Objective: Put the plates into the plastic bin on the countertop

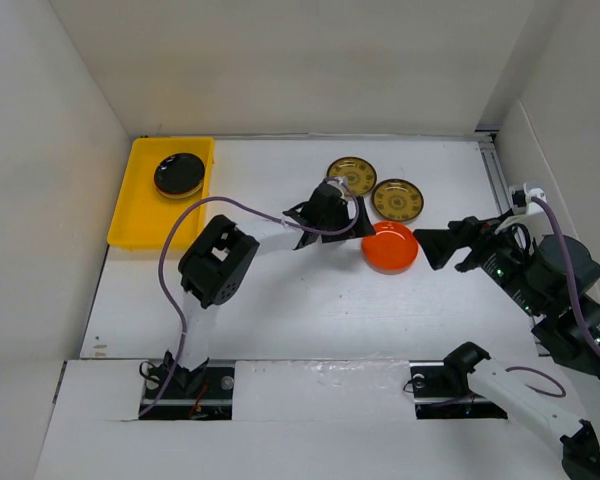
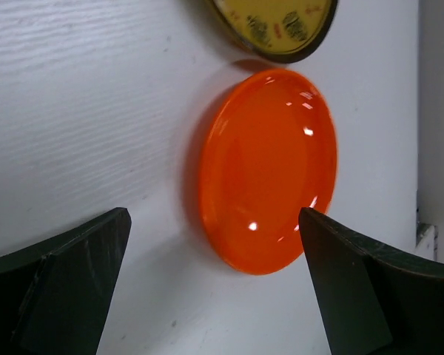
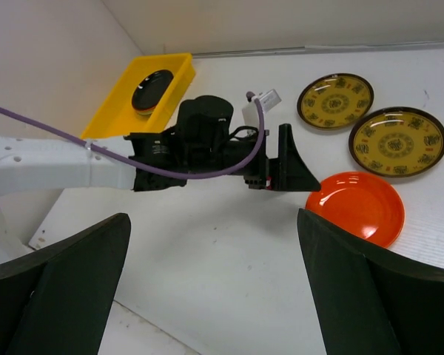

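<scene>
**Top view.** The plastic bin [image 1: 140,225] lies at 10 o'clock on the countertop [image 1: 280,310] and holds one black plate [image 1: 179,175]. Three plates lie outside it: one orange plate [image 1: 390,247], a first olive-gold plate [image 1: 351,176] at 11 o'clock of it and a second olive-gold plate [image 1: 397,200] at 12 o'clock. The left gripper [image 1: 363,222] is at the orange plate's 9 o'clock and the right gripper [image 1: 427,247] at its 3 o'clock. Both are spread wide and empty.

**Left wrist view.** One orange plate [image 2: 270,170] lies flat ahead of the open fingers [image 2: 66,274]. The one olive-gold plate in frame [image 2: 277,26] lies just beside its rim. A low approach would probably skid the shallow dish into that neighbour.

**Right wrist view.** Four plates and one bin [image 3: 118,111] are in frame. Only the left gripper is low beside the orange plate; the right one is high above the table.
</scene>
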Controlling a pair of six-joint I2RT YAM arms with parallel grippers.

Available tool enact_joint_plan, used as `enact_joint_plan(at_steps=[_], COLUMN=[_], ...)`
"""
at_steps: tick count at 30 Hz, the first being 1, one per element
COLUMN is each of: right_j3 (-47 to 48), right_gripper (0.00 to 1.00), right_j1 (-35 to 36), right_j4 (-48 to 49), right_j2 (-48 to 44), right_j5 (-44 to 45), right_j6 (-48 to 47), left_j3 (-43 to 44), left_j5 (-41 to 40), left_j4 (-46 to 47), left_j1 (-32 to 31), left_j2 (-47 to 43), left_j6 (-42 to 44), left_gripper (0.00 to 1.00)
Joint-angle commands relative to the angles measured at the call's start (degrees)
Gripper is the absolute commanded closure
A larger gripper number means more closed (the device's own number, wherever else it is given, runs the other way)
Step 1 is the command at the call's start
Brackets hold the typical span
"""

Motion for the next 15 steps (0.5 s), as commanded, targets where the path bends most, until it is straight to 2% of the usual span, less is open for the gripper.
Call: enact_joint_plan(at_steps=[1,5,6,10,11,12,13,14,15], right_j3=[0.91,0.38,0.38,0.38,0.38,-0.14,-0.15,-0.15,-0.15], right_gripper=[0.00,0.00,0.00,0.00,0.00,0.00,0.00,0.00,0.00], right_j1=[-0.37,-0.37,-0.37,-0.37,-0.37,-0.37,-0.37,-0.37,-0.37], right_j4=[0.15,0.15,0.15,0.15,0.15,0.15,0.67,0.68,1.20], right_j2=[-0.75,-1.27,-1.27,-1.27,-1.27,-1.27,-1.27,-1.27,-1.27], right_j5=[-0.49,-0.49,-0.49,-1.02,-1.02,-1.02,-1.02,-1.02,-1.02], right_j6=[-0.05,-0.05,-0.05,-0.05,-0.05,-0.05,-0.05,-0.05,0.47], left_j3=[4.63,7.18,7.18,7.18,7.71,7.71,7.71,7.71,8.23], left_j5=[0.59,2.00,2.00,2.00,2.00,2.00,2.00,2.00,2.00], left_j4=[2.04,2.04,2.56,2.56,2.56,2.56,2.56,2.04,2.04], left_j1=[-0.61,-1.75,-1.75,-1.75,-1.75,-1.75,-1.75,-1.75,-1.75], left_j2=[2.20,6.61,7.14,8.64,9.16,9.16,9.16,9.16,9.16], left_j6=[0.26,-1.23,-1.24,-1.85,-1.85,-1.85,-1.85,-1.85,-1.85], left_gripper=[0.03,0.22,0.33,0.49,0.57,0.59,0.66,0.78,1.00])
